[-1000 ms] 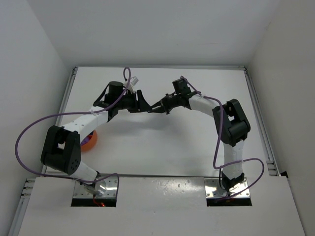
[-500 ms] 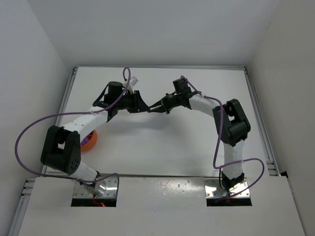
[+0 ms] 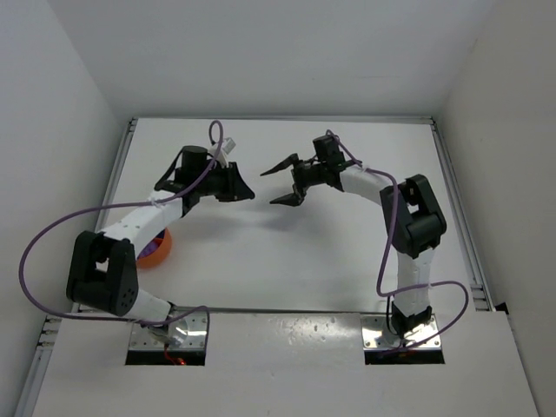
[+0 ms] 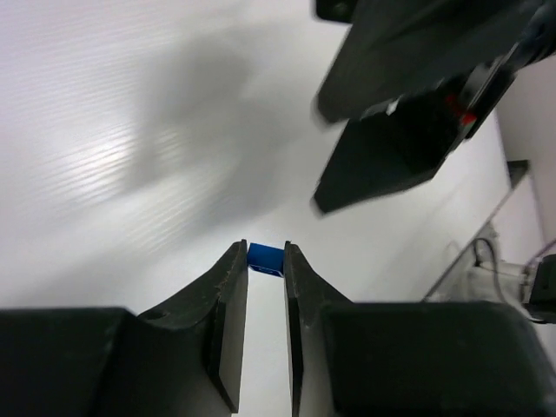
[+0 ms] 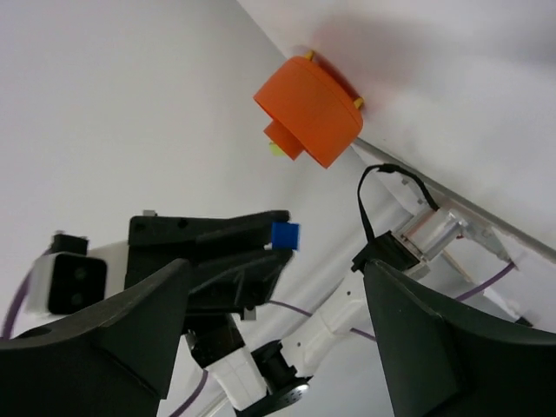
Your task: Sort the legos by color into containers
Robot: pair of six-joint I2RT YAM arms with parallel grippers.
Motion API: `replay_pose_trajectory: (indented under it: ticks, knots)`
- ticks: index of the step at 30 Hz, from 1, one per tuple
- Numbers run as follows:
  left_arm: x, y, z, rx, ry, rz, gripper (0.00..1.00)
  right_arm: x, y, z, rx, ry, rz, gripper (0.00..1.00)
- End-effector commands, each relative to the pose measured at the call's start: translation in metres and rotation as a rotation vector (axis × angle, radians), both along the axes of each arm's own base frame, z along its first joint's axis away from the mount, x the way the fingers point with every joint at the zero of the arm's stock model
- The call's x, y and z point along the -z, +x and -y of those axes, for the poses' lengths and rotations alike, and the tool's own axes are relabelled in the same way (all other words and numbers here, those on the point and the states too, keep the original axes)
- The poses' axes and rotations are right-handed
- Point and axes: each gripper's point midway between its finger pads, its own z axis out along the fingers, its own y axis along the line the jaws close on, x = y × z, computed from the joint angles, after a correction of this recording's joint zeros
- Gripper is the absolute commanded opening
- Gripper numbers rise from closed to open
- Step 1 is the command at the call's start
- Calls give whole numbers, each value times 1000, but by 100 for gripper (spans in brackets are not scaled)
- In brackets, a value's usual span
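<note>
Bowl: the orange bowl (image 5: 313, 113) sits on the table (image 3: 261, 261) near the left base, partly under the left arm (image 3: 130, 224) in the top view. Small yellow bits (image 5: 274, 149) show at its edge; whether they lie in it or beside it cannot be told.
Left fingers: the left fingers (image 4: 228, 321) are clenched on a blue brick (image 4: 265, 257), out over the middle of the table.
Brick: it sits at the very tips of the left fingers, pinched from both sides, with little finger behind it.
Right fingers: the right fingers (image 5: 104, 330) are spread wide and empty, just across from the left ones and pointing at them.
Step in hand: most likely the left arm now carries the brick off to a container.
How to do it well: hold the pinch steady, since so shallow a grip could let the brick twist out. Draw straight back from the right fingers before turning, and lower close over the container before letting go, as so small a piece would bounce.
In the way: the right fingers are the nearest obstacle. The left arm also overhangs the bowl, so it must fold back to reach it.
Unclear: no other container shows, and whether blue belongs in the orange bowl cannot be told.
Far side: bare table runs to the white walls (image 3: 261, 52).
</note>
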Motion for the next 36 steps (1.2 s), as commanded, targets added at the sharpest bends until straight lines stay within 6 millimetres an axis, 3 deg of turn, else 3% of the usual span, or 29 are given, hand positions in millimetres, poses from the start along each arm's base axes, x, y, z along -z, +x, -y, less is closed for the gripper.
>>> replay_pose_trajectory:
  ticks: [1,7,9,10,11,12,13,19,28,31,36]
  knots:
    - [-17,0,-37,-29,104,104,3,-16,22,35,70,7,110,80]
    - [-14,-12,-127,-8,455,51,0,9,32,95,54,-95,324,74]
    - [-10,-23,-163,-36,510,-10,0,20,30,114,2,-208,391,70]
    - [-17,-28,-176,-64,529,1,0,25,30,119,-24,-263,418,70]
    - [-22,-30,-186,-83,539,5,0,15,39,128,-34,-318,482,70]
    - [-24,-38,-203,-98,571,-10,0,24,36,141,-83,-429,532,70]
    - [-23,-44,-209,-100,592,-18,0,23,48,152,-87,-523,585,70]
    - [-6,-72,-244,-88,700,-108,0,36,62,203,-204,-842,738,70]
    - [28,-79,-261,-77,737,-213,0,31,67,211,-201,-871,765,75]
    - [29,-76,-268,-106,752,-218,0,31,68,217,-191,-886,759,75]
    - [39,-73,-270,-116,748,-246,15,32,69,220,-193,-908,761,78]
